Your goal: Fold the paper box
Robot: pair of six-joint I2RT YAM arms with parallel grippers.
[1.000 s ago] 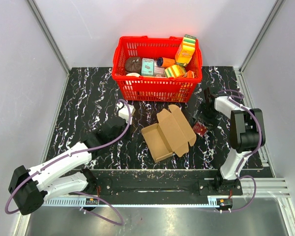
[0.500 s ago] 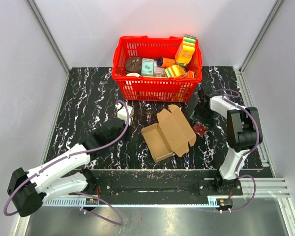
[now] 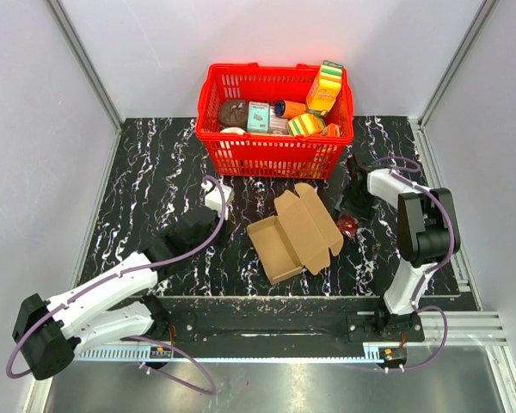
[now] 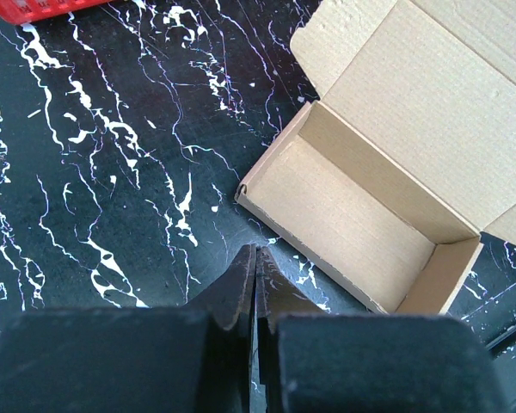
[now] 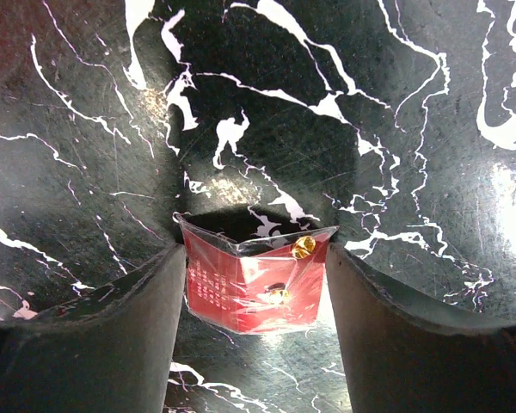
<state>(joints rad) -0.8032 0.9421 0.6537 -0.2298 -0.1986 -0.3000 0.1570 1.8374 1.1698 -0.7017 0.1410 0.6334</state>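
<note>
The paper box (image 3: 294,234) lies open in the middle of the table, a brown cardboard tray with its lid and flaps spread flat to the right. In the left wrist view the paper box (image 4: 361,215) has its near corner just ahead of my left gripper (image 4: 255,258), which is shut and empty. From above, that left gripper (image 3: 225,206) sits left of the box. My right gripper (image 5: 254,254) is over the small red packet (image 5: 249,288), which spans the gap, touches both fingers and is creased. From above, the right gripper (image 3: 354,206) stands over the red packet (image 3: 348,225), right of the box.
A red basket (image 3: 267,157) with several colourful items stands at the back, behind the box. White walls and metal rails border the black marbled table (image 3: 155,172) on the left, right and back.
My right gripper has swung left over the red packet and its fingers have closed in on it. The left arm and the box have hardly moved.
</note>
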